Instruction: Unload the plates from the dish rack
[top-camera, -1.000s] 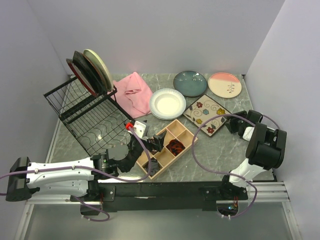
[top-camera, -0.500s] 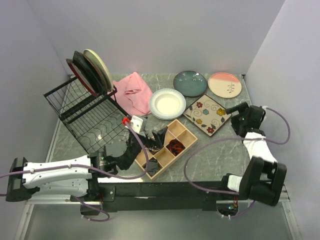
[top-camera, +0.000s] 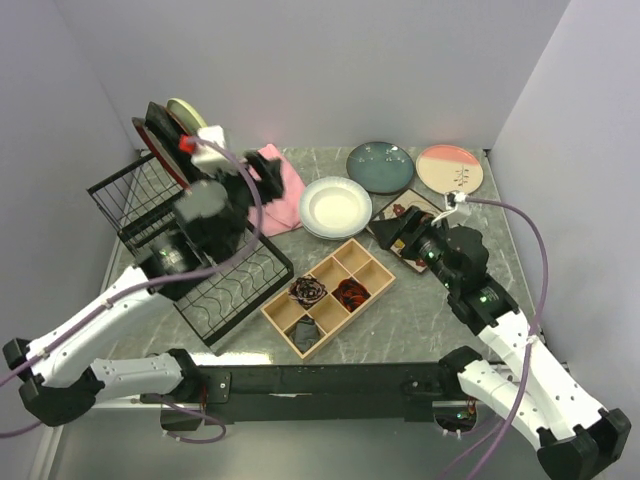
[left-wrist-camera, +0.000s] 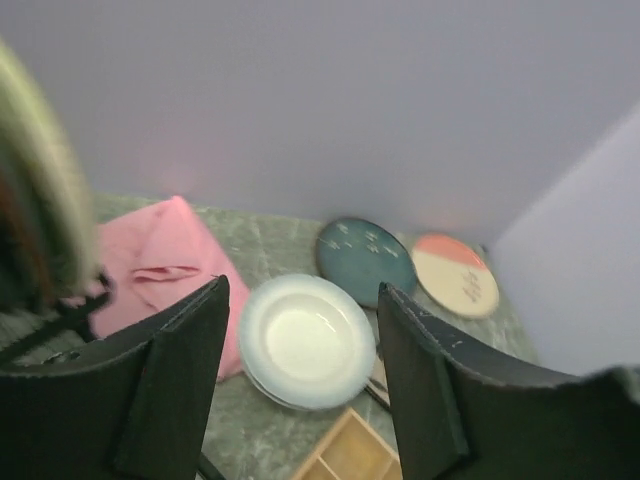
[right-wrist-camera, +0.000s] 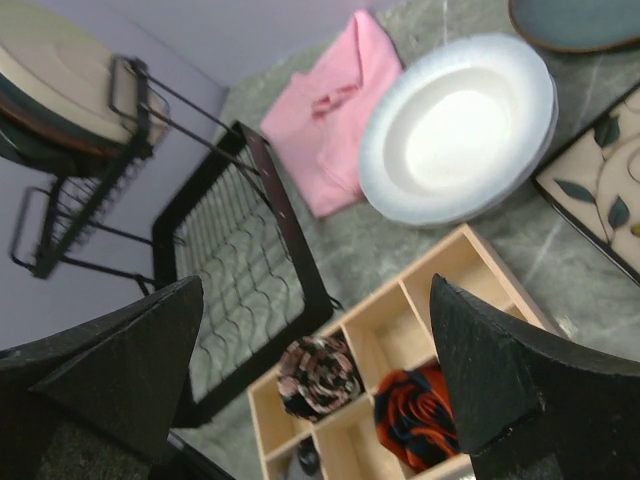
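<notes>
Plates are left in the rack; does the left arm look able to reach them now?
Probably yes: its open pincer hovers beside the racked plates, with nothing visible between them.

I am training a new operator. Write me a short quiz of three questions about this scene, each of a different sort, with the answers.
1. True or false: the white plate lies on the table, outside the dish rack.
2. What lies between the dish rack and the white plate? A. a pink cloth B. a yellow sponge C. a glass cup
3. What does the right end effector hold?
Key: 1 true; 2 A; 3 nothing, it is open.
</notes>
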